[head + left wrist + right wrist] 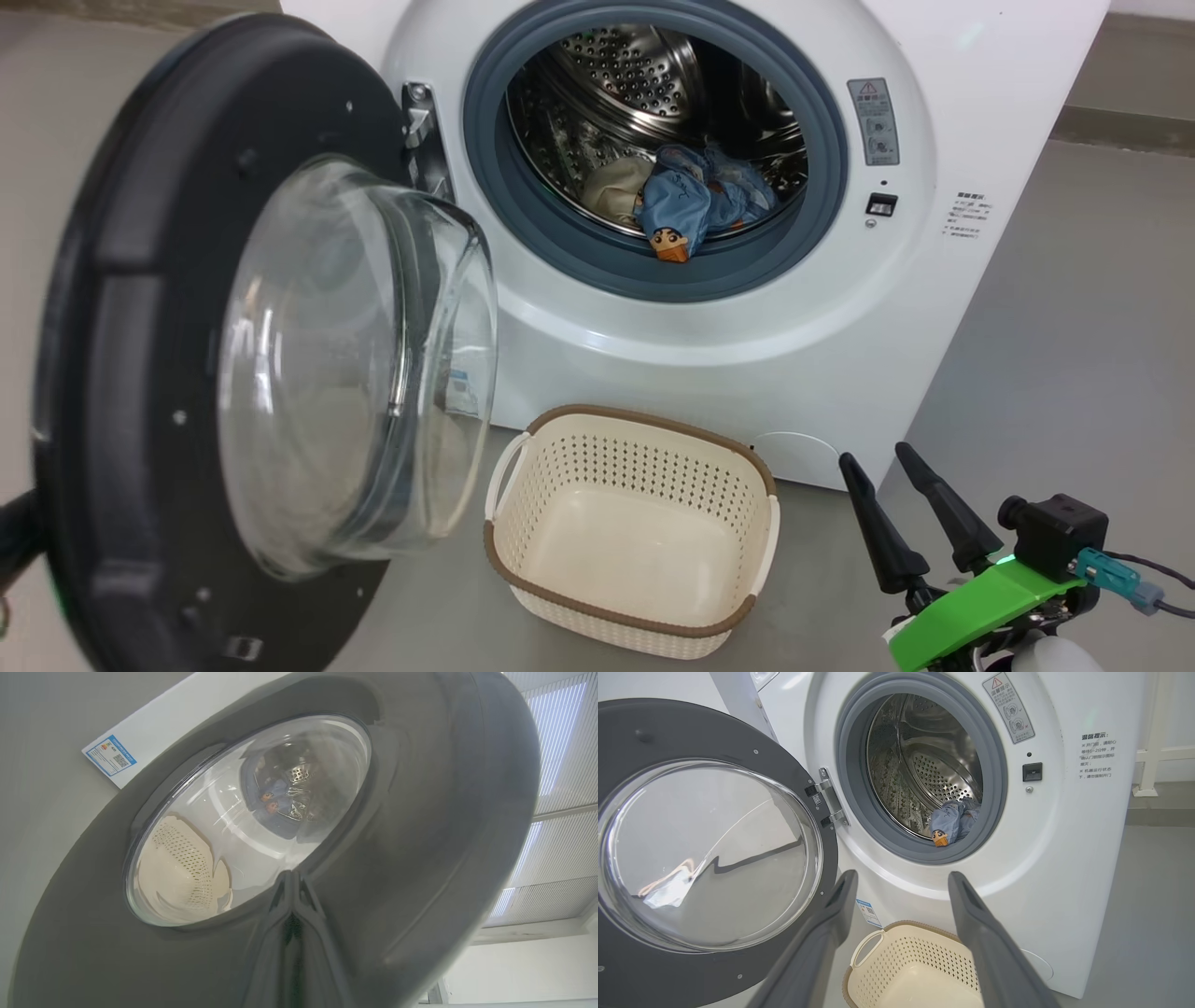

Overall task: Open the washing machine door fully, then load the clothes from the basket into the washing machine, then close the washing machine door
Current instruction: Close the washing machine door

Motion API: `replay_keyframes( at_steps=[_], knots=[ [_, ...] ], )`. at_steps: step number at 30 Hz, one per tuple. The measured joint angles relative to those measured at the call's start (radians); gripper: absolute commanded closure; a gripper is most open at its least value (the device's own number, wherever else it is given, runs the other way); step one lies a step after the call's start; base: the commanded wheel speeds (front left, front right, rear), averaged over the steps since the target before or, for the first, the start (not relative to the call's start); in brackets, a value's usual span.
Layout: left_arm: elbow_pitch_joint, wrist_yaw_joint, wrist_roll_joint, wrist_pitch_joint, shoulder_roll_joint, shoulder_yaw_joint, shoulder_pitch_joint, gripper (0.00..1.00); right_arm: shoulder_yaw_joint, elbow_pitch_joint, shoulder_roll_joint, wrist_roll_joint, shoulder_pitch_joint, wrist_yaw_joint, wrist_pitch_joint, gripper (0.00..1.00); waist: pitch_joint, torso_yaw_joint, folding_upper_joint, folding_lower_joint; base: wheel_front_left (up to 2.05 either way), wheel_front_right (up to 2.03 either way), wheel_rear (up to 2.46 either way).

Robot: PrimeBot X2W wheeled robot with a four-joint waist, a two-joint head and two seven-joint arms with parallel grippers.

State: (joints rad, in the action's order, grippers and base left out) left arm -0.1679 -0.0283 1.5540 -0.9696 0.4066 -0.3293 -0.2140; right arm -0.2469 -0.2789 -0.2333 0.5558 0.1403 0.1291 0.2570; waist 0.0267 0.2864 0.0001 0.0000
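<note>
- Left gripper (pixel 292 891), fingers pressed together and empty, seems to touch the washing machine door (pixel 420 835) just ahead of its tips
- Push steadily on the rim, swinging it toward the washing machine (pixel 653 355) beyond, where the clothes (pixel 700 201) lie
- Right gripper (pixel 875 455), spread wide and empty, basket (pixel 644 467) just ahead: hold it clear

washing machine (pixel 990 84) body: white, smooth, semi-gloss. drum (pixel 644 70): shiny perforated steel. gasket (pixel 569 247): grey-blue rubber, matt. washing machine door (pixel 112 392): dark plastic rim, matt on inner face, w/ clear glossy glass bowl (pixel 355 364) & bright metal hinge (pixel 420 121). clothes (pixel 705 191): soft cloth, blue & cream. basket (pixel 644 462): cream perforated plastic, brown woven-look rim. floor (pixel 1074 327): grey, smooth, matt.
</note>
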Motion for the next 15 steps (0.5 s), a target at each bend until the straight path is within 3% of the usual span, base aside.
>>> replay_keyframes(
  at_steps=[7,15],
  knots=[
    [0.159,0.051,-0.001,-0.024,-0.041,0.065,0.038,1.00,-0.002,0.000,0.010,0.000,0.000,0.000,0.000,0.00,0.006,-0.024,0.0000,0.0000,0.00,0.00,0.00],
    [0.226,0.061,-0.001,-0.021,-0.094,0.111,0.045,1.00,-0.003,0.000,0.012,0.000,0.000,0.000,0.000,0.00,0.010,-0.076,0.0000,0.0000,0.00,0.00,0.00]
  ],
)
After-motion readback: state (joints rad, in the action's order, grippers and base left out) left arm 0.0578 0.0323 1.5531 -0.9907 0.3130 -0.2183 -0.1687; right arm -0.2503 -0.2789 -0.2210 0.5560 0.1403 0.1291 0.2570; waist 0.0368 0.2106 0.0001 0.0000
